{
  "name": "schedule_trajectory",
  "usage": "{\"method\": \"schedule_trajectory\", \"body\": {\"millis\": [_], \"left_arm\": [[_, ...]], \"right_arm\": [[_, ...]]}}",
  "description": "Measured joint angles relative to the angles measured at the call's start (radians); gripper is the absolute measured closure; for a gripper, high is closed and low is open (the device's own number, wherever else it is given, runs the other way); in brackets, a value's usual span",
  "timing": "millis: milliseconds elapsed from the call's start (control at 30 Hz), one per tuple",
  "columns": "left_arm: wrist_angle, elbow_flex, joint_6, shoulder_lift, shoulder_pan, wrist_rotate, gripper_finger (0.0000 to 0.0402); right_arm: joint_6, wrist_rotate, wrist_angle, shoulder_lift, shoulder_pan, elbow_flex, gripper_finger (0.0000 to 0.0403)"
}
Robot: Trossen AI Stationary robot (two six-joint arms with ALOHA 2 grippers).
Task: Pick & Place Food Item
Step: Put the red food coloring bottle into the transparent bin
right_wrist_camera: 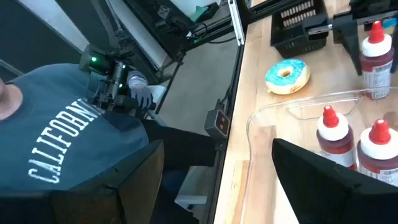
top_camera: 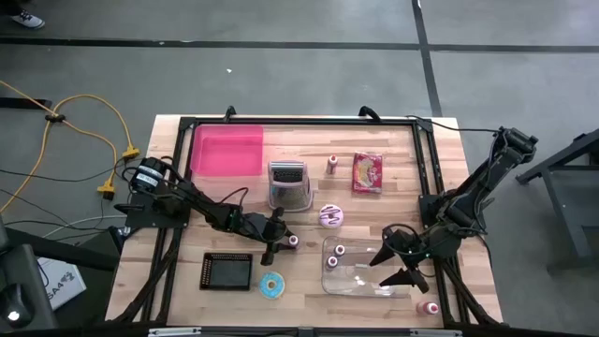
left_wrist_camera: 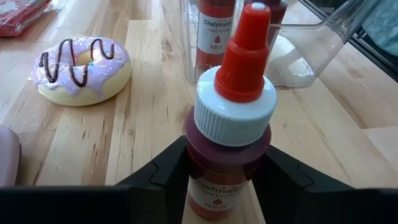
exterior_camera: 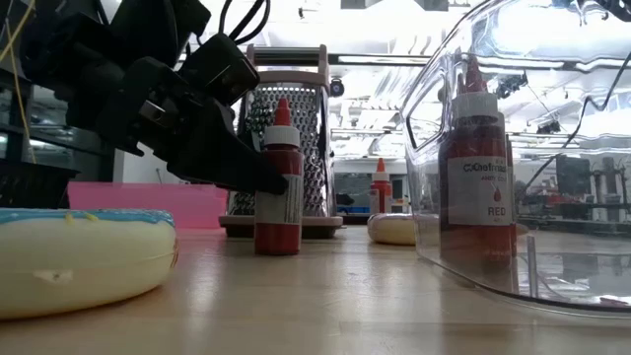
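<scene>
The left end effector (top_camera: 281, 241) is near the middle of the counter (top_camera: 309, 281), a little toward the front edge. Its two dark fingers (left_wrist_camera: 163, 177) stand on both sides of a red food colouring bottle (left_wrist_camera: 229, 124) and touch its body, so it is clamped on this bottle. The bottle is upright on the wood, with a white collar and a red tip.

Just beside it, toward the right edge, there is a clear plastic container (top_camera: 360, 267); two more red bottles (right_wrist_camera: 328, 127) stand inside it. The right end effector (top_camera: 401, 262) hangs over this container with its fingers wide apart and nothing between them.

A purple frosted donut (top_camera: 331, 216) lies behind the container, and a blue frosted donut (top_camera: 272, 285) lies close to the front edge, next to a small black basket (top_camera: 227, 271). A metal grater (top_camera: 289, 183) and a pink tray (top_camera: 227, 150) are toward the back edge.
</scene>
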State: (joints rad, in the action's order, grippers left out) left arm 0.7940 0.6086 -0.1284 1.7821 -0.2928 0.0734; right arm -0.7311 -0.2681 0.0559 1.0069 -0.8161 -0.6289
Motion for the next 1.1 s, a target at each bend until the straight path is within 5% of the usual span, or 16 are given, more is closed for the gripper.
{"method": "schedule_trajectory", "body": {"millis": [600,900,1100], "left_arm": [[0.15,0.018,0.024,-0.006,0.0,-0.06,0.0261],[0.149,0.026,0.028,-0.053,0.007,-0.06,0.0262],[0.136,0.026,0.035,-0.065,0.008,-0.06,0.0262]], "right_arm": [[0.099,-0.015,0.033,0.036,0.184,0.0,0.0116],[0.308,0.143,0.365,0.298,0.34,-0.003,0.0116],[0.417,0.146,0.39,0.45,0.393,-0.093,0.0116]]}}
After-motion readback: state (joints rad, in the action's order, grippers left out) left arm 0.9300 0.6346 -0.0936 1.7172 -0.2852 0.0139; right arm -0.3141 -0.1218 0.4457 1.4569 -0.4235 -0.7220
